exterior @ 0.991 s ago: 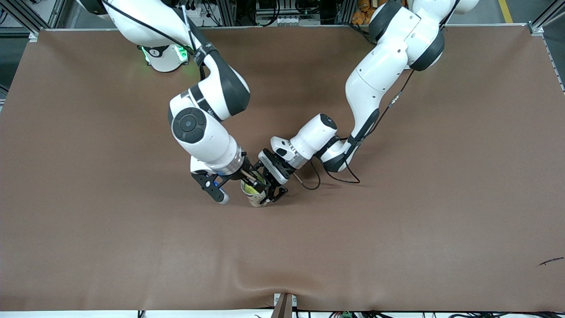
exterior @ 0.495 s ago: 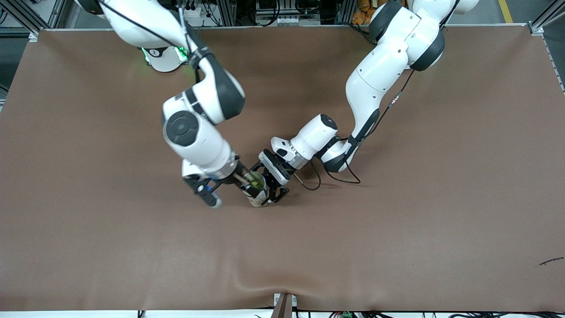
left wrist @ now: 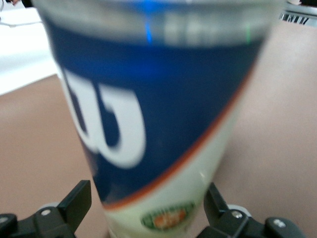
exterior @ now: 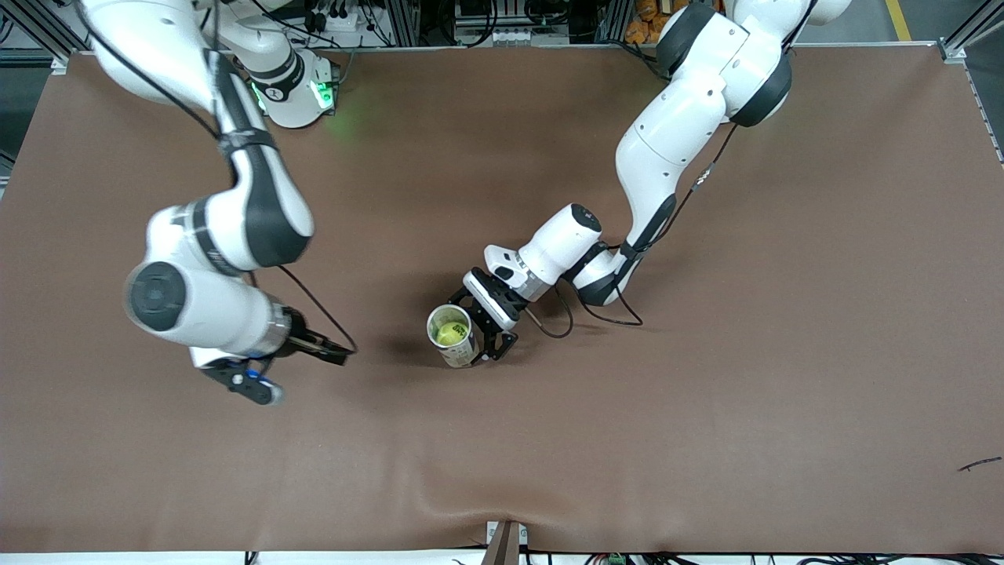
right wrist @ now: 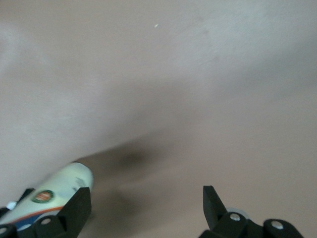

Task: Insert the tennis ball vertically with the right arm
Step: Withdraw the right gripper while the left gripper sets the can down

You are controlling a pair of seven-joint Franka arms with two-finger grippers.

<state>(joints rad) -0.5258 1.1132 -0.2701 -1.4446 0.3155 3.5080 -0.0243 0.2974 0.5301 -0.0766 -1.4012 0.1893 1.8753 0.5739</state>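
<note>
A yellow-green tennis ball (exterior: 448, 334) lies inside an upright tennis can (exterior: 460, 354) near the table's middle. The can's blue and white label (left wrist: 163, 124) with an orange stripe fills the left wrist view. My left gripper (exterior: 488, 328) (left wrist: 147, 210) stands low beside the can, open, one finger on each side of it, with a small gap at one finger (left wrist: 78, 201). My right gripper (exterior: 307, 375) (right wrist: 146, 208) hangs open over bare table toward the right arm's end, holding nothing. The can (right wrist: 55, 190) shows at the edge of the right wrist view.
A brown mat (exterior: 706, 408) covers the whole table. A black cable (exterior: 608, 318) loops on the mat under the left arm's wrist. A small dark scrap (exterior: 979, 464) lies near the front corner at the left arm's end.
My right gripper has pulled away from the can's mouth toward the right arm's end, with the ball left inside. My left gripper's fingers have widened around the can.
</note>
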